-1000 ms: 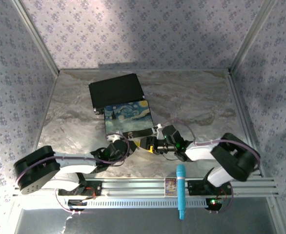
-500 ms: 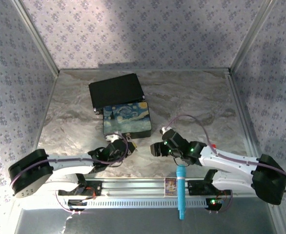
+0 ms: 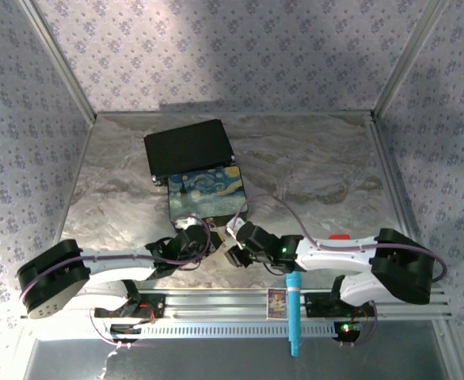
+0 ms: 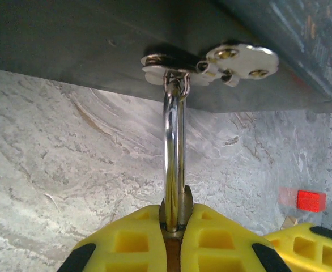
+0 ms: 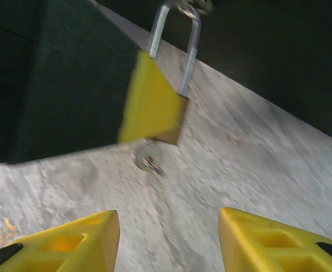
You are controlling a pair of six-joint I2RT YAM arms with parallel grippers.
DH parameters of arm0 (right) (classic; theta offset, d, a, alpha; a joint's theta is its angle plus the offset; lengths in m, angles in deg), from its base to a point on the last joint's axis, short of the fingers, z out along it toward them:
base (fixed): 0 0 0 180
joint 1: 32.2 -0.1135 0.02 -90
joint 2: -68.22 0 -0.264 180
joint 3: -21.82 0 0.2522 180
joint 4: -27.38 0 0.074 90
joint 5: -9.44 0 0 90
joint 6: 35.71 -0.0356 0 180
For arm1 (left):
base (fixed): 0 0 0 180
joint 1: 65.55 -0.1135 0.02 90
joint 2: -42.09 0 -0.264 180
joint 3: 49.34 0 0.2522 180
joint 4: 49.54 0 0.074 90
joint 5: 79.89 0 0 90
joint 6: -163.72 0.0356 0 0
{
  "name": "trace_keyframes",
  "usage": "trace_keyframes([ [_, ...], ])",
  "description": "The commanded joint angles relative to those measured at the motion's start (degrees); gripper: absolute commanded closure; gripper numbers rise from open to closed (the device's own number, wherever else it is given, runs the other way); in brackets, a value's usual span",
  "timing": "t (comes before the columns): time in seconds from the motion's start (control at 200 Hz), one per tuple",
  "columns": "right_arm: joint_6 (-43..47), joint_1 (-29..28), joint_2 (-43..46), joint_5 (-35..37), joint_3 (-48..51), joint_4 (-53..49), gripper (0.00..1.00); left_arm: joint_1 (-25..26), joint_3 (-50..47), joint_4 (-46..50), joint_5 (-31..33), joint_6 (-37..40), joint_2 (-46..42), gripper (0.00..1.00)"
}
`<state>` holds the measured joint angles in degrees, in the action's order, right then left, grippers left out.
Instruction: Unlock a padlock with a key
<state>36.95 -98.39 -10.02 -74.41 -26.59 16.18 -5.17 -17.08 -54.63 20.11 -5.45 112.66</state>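
Note:
The small brass padlock (image 4: 176,218) hangs by its silvery shackle (image 4: 174,147) from the hasp (image 4: 211,62) on the front of the starry-night box (image 3: 207,194). My left gripper (image 4: 174,238) is shut on the padlock body, one yellow finger on each side. In the right wrist view the padlock (image 5: 174,122) shows beside the left finger (image 5: 149,107), and a blurred silvery key (image 5: 149,157) sticks out under its bottom. My right gripper (image 5: 169,226) is open just short of the key, with nothing between its fingers. Seen from above, the two grippers (image 3: 203,240) (image 3: 236,244) meet at the box's front edge.
A separate black case lies behind the painted box. A small red block (image 4: 310,199) sits on the marble table to the right. A blue pen-like tool (image 3: 293,313) and a small card (image 3: 277,302) rest on the front rail.
My right arm has swung left toward the padlock and its jaws have narrowed. The left gripper has kept its hold and barely moved.

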Motion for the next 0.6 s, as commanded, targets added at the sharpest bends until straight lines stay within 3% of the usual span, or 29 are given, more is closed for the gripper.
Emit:
trace_keyframes([
  [0.0,3.6,-0.5,-2.1,-1.1,-1.9,5.1,0.55,-0.2,1.3,0.6,-2.4,-0.5,0.0,1.0],
  [0.195,4.7,-0.6,-6.4,-1.2,-3.6,5.0,0.57,-0.2,1.4,0.2,-3.0,-0.5,0.0,1.0],
  [0.595,6.0,-0.5,-9.4,1.7,-4.1,8.4,0.79,-0.2,1.2,0.3,-3.6,-0.1,-0.3,1.0],
])
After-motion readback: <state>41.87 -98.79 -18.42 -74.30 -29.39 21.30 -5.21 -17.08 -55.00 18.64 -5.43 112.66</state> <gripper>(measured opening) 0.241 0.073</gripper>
